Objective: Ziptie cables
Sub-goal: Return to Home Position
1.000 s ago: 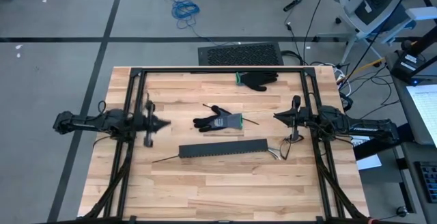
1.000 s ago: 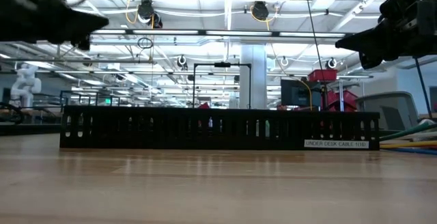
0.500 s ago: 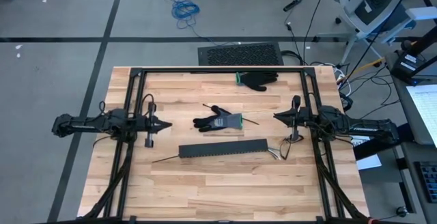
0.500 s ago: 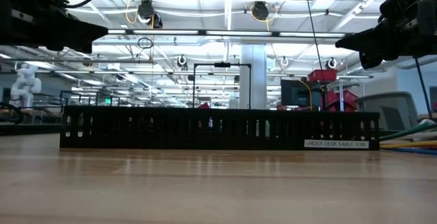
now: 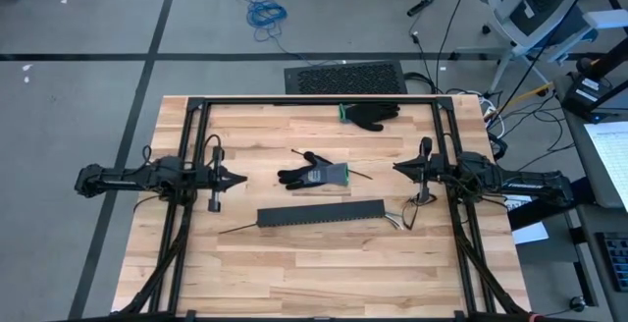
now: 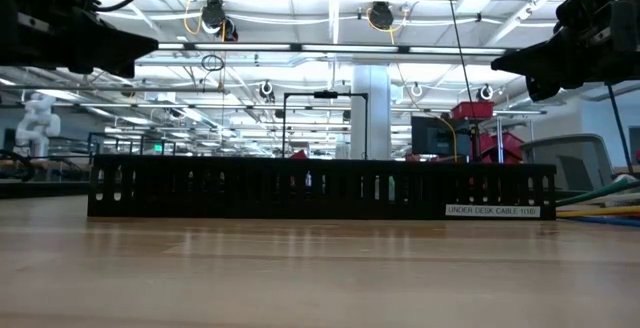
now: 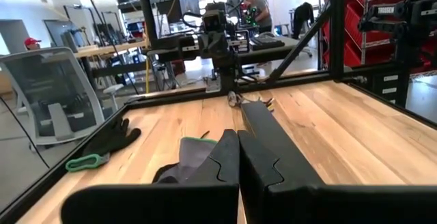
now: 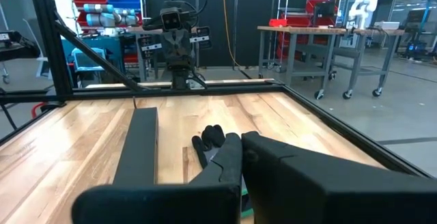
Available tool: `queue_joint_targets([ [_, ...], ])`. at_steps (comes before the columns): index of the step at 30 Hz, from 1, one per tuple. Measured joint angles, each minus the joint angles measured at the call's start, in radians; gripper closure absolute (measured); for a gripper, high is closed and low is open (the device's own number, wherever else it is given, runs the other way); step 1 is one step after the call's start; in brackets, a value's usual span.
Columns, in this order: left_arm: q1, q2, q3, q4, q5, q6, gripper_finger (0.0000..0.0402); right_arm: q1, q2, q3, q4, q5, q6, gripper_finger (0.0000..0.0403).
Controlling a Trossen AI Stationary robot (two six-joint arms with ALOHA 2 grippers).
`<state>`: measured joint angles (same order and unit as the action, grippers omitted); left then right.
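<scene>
The cables point(image 5: 399, 220) lie as a small loose bunch on the table at the right end of the long black slotted channel point(image 5: 321, 214). They also show in the low view as the cables point(image 6: 606, 200) and in the left wrist view as the cables point(image 7: 250, 101). My left gripper point(image 5: 241, 178) hovers shut above the table's left side, pointing level toward the middle. My right gripper point(image 5: 396, 168) hovers shut above the right side, facing it. In each wrist view the fingers point(image 7: 225, 157) and fingers point(image 8: 232, 161) meet with nothing between them.
A black glove with a grey cuff point(image 5: 314, 175) lies at the table's middle, and another black glove point(image 5: 371, 116) lies near the far edge. Thin black zip ties point(image 5: 238, 229) lie beside the channel. A black frame point(image 5: 314, 101) rims the table. A person point(image 7: 257, 7) stands far off.
My left gripper has rolled about its own axis while staying in place above the table's left side, and it is still shut. My right gripper and the things on the table have kept still.
</scene>
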<state>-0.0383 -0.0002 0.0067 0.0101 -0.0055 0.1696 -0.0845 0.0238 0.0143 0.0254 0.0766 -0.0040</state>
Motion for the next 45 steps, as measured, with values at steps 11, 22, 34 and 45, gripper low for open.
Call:
queue_joint_targets([
  [11, 0.000, 0.000, 0.000, 0.004, -0.003, 0.000, 0.0402, 0.000, 0.000, 0.000, 0.000, 0.000, 0.000, 0.0403],
  [22, 0.000, 0.000, 0.000, 0.004, -0.003, -0.002, 0.0402, 0.181, -0.024, 0.001, 0.031, 0.197, -0.059, 0.0403],
  [34, 0.000, 0.000, 0.000, 0.004, -0.003, 0.000, 0.0402, 0.188, -0.022, 0.001, 0.031, 0.206, -0.060, 0.0403],
  [45, 0.000, 0.000, 0.000, 0.004, -0.003, 0.000, 0.0402, 0.188, -0.022, 0.001, 0.031, 0.208, -0.061, 0.0403],
])
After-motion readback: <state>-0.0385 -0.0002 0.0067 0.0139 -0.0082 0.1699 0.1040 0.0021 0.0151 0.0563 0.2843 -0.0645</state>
